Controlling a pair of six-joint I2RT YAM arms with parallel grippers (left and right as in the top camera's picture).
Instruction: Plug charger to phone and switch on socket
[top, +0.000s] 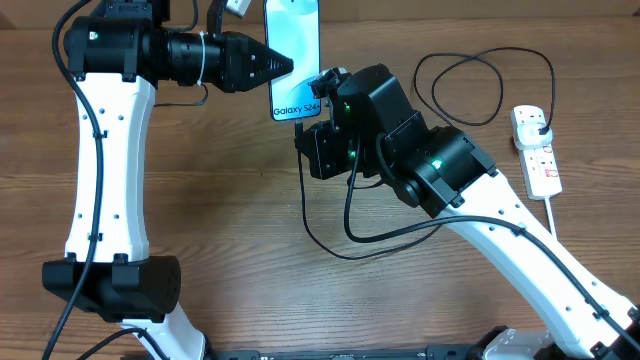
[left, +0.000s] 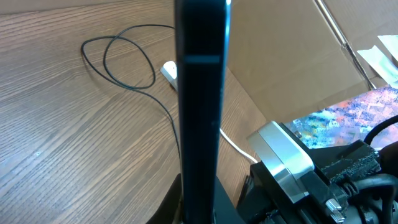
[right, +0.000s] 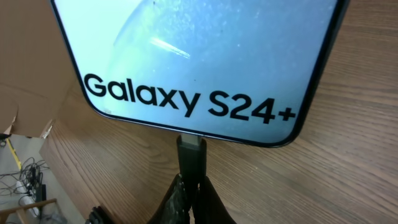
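The phone (top: 294, 55), light-blue screen reading "Galaxy S24+", is held off the table by my left gripper (top: 283, 66), which is shut on its left edge. In the left wrist view the phone's dark edge (left: 199, 106) fills the middle. My right gripper (right: 193, 186) is shut on the charger's connector tip (right: 191, 155), which meets the phone's bottom edge (right: 199, 68). The thin black charger cable (top: 470, 85) loops across the table to a white plug (top: 537, 127) seated in the white socket strip (top: 537, 152) at the right.
The socket's thick white lead (top: 553, 215) runs toward the front right. A thicker black robot cable (top: 350, 215) runs over the right arm. A brown cardboard wall (left: 292, 68) stands behind the table. The charger loop shows in the left wrist view (left: 127, 59).
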